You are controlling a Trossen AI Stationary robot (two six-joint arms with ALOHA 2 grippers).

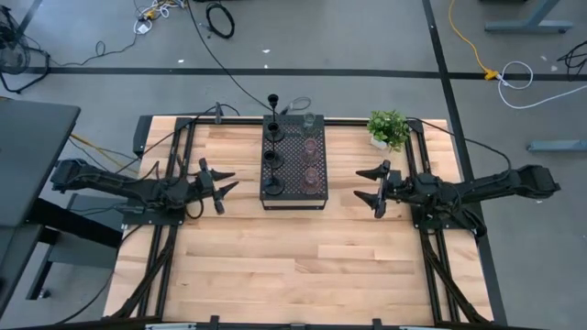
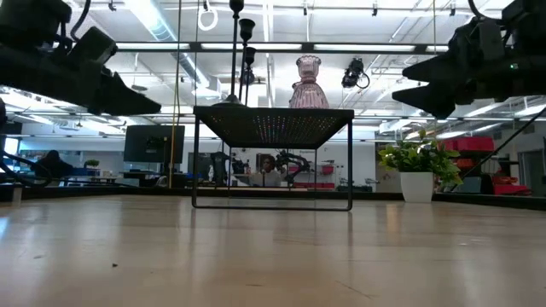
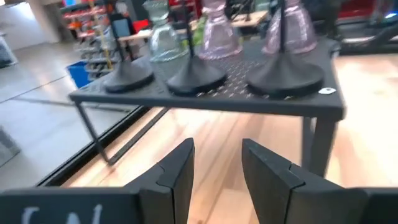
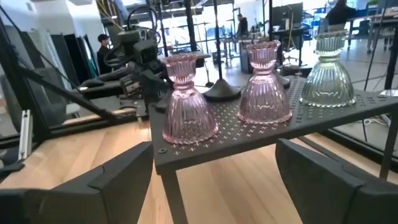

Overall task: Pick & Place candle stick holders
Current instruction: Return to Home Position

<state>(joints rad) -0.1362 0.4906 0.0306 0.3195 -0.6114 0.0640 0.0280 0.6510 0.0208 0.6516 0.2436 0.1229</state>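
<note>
The bench (image 1: 275,266) is a top of pale wood planks framed by black rails, bare over most of its near half. At the middle of its far side stands a black perforated metal shelf (image 1: 292,165) on thin legs, and all the candle stick holders are on it. The three black candle stick holders (image 1: 272,156), with round bases and thin stems, stand in a row along the shelf's left side. Two pink ribbed glass holders (image 4: 189,115) stand along its right side, and a clear greenish glass holder (image 4: 326,84) stands in line with them at the far end. A small potted plant (image 1: 388,128) sits at the bench's far right corner, apart from the shelf.

The left claw (image 1: 234,181) hangs above the bench just left of the shelf. Its fingers (image 3: 177,177) are apart, point at the shelf and hold nothing. The right claw (image 1: 358,184) hangs on the shelf's other side, facing it. Its fingers (image 4: 118,180) are spread wide and are also empty. Neither claw touches the shelf or a holder.

Around the bench lies a grey concrete floor (image 1: 367,37) crossed by dark lines, with black cables (image 1: 220,18) and a yellow cable (image 1: 468,41) trailing over it. A dark desk (image 1: 32,156) stands off the bench's left side. The low view looks into an open workshop with long ceiling lights, screens and red racking. The right wrist view shows a person (image 4: 102,46) in the background.
</note>
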